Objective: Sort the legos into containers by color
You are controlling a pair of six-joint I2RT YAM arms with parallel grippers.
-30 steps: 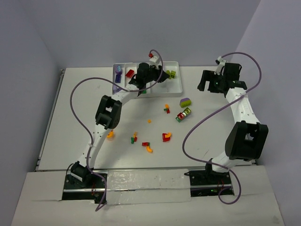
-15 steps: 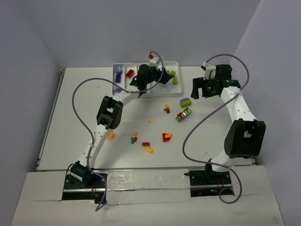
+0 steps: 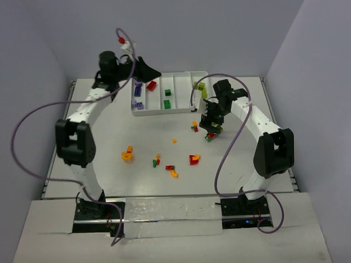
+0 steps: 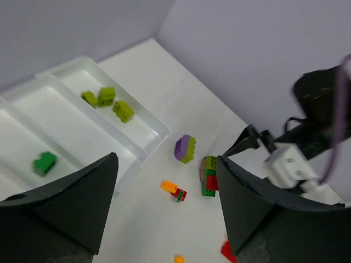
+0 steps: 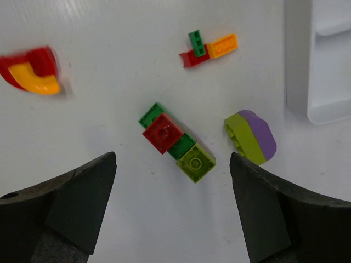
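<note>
Swung inward, my right end effector (image 5: 173, 164) hangs open over the red-green lego cluster (image 5: 175, 143): light, rigid, slick; I'd pinch its long sides. Left end effector (image 4: 167, 161) open, empty.

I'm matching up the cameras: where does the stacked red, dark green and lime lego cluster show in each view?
Top external: the cluster lies right of centre, below the tray's right end.
Left wrist: lower middle, right of centre.
Right wrist: near the centre.
Shared landmark: the white tray.
</note>
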